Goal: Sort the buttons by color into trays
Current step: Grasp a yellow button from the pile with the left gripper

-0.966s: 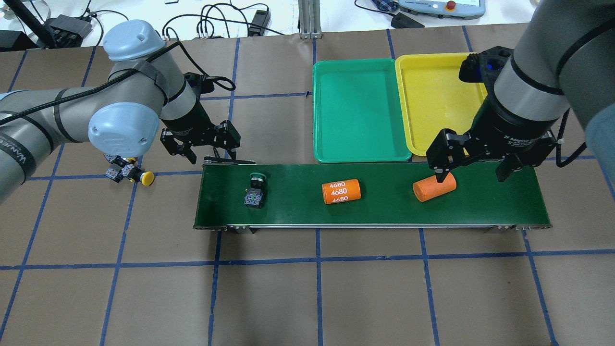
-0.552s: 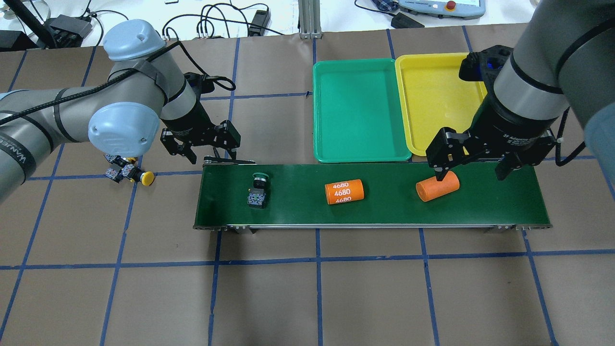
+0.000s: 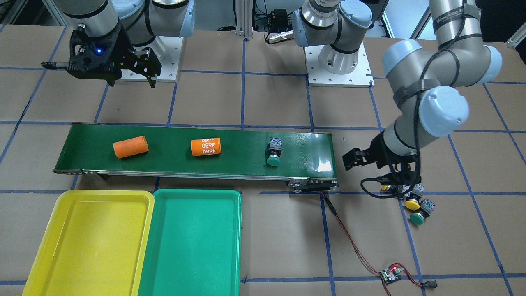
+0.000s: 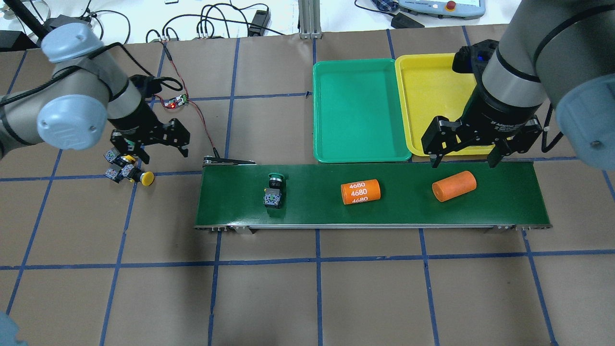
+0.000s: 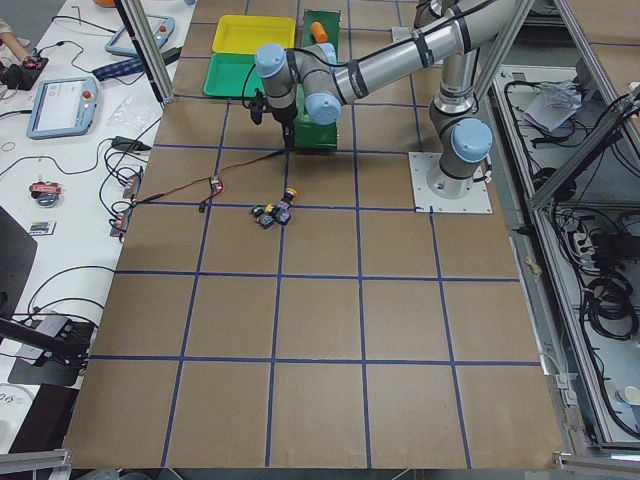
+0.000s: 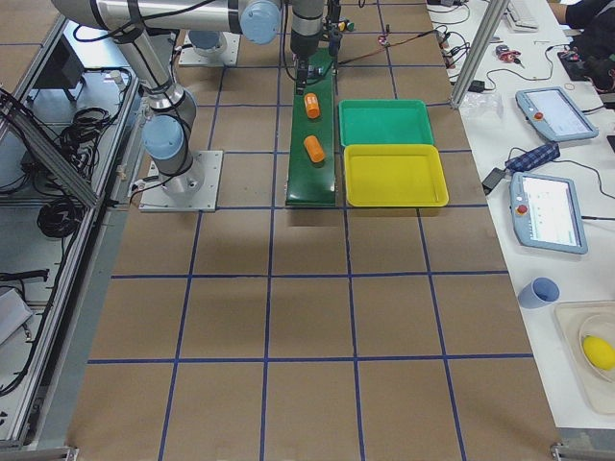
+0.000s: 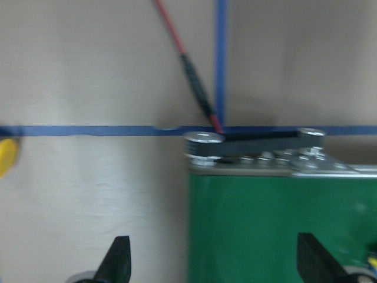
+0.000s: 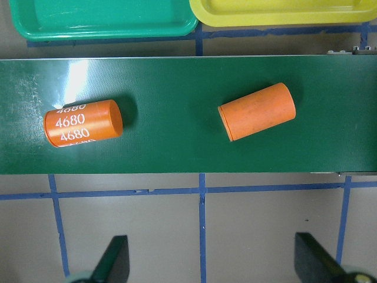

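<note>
Yellow tray (image 3: 90,246) & green tray (image 3: 189,246): glossy plastic; belt (image 3: 246,148) shiny; table (image 3: 263,98) matt paper.

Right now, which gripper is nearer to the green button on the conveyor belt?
Left. The left gripper hangs just off the belt end closest to the green button. The right gripper is near the opposite end, by the plain orange cylinder.

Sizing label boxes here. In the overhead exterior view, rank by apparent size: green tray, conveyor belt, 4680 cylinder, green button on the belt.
Largest to smallest:
1. conveyor belt
2. green tray
3. 4680 cylinder
4. green button
</note>
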Tool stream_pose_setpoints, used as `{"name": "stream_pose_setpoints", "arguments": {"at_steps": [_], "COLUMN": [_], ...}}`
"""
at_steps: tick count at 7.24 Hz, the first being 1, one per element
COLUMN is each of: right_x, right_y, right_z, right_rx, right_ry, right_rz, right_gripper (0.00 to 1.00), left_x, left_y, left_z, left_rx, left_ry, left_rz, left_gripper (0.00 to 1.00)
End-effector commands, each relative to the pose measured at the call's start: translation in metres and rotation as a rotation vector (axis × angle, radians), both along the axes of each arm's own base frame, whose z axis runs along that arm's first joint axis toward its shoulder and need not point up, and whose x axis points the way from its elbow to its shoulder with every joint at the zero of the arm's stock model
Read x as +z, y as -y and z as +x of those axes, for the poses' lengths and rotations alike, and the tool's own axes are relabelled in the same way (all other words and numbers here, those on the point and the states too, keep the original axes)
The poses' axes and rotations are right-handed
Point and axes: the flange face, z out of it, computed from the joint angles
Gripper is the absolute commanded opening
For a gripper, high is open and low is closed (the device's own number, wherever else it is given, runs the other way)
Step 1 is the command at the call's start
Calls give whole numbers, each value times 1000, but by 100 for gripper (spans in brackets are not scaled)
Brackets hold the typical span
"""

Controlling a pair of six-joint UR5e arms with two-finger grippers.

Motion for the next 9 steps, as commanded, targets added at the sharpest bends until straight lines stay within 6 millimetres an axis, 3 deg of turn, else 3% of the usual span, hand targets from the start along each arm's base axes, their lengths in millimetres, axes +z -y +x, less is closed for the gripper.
{"name": "stream_pose_setpoints", "arguments": {"at_steps": [1,2,3,5,7,9], "right_x": [-2,0,-2,-3,-5,-16], "right_y": [4,5,4,7,6,3], "right_z": [0,0,-1,-2,-3,-3], "right_rx": [-5,10,9,11,7,4], "right_ry": [3,1,-5,-5,-10,-13], "right_rz": [-7,-13,-6,-19,-18,8], "right_gripper": [100,100,100,100,100,100], "left_x": [-22,-49,-45,-55,-50,-75], "left_y": [5,-10,-6,-8,3,8], "left_z": [117,149,157,144,97,96], "left_rx": [240,304,400,655,694,682], "left_ry": [42,65,97,121,147,139], "left_rz": [-40,29,23,55,45,36], "left_gripper": [100,100,100,98,93,87]}}
